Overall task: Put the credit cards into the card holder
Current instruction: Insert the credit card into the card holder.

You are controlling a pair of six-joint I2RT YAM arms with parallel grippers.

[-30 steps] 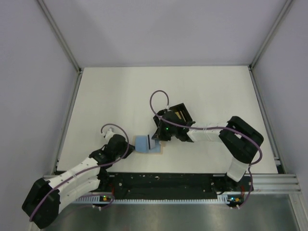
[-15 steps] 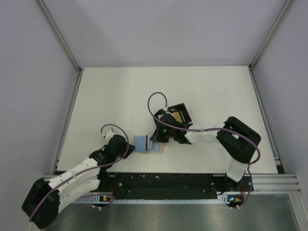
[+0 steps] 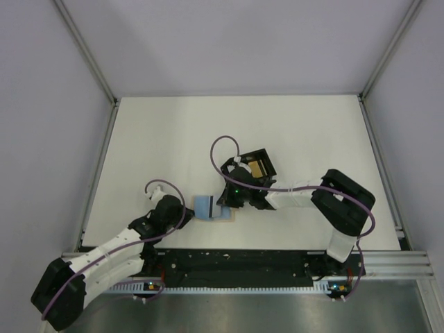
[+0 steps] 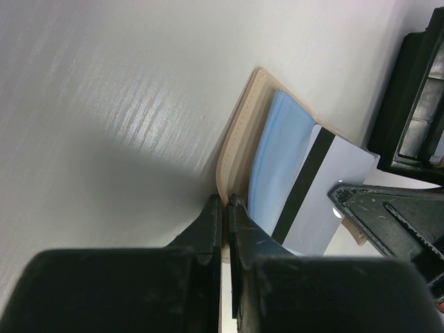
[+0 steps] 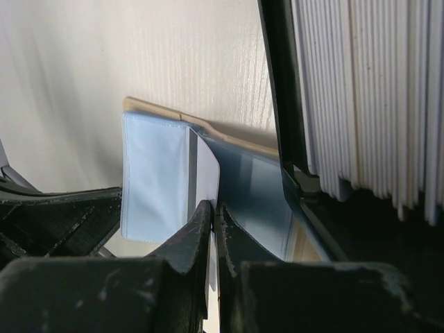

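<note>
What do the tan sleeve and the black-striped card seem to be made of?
The card holder looks like leather or an imitation, I can't tell which: matte tan, with a row of small stitch holes along its rounded edge. The card looks like thin stiff plastic: a smooth pale face crossed by a black stripe.

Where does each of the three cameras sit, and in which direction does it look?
Top: above and behind the robot, facing down at the table; left arm and right arm show.
Left wrist: on the left arm, facing along the left hand, shut on the holder.
Right wrist: on the right arm, facing along the right hand, shut on the card beside the tray.
Shared: both wrist views show card, holder and the opposite hand.
</note>
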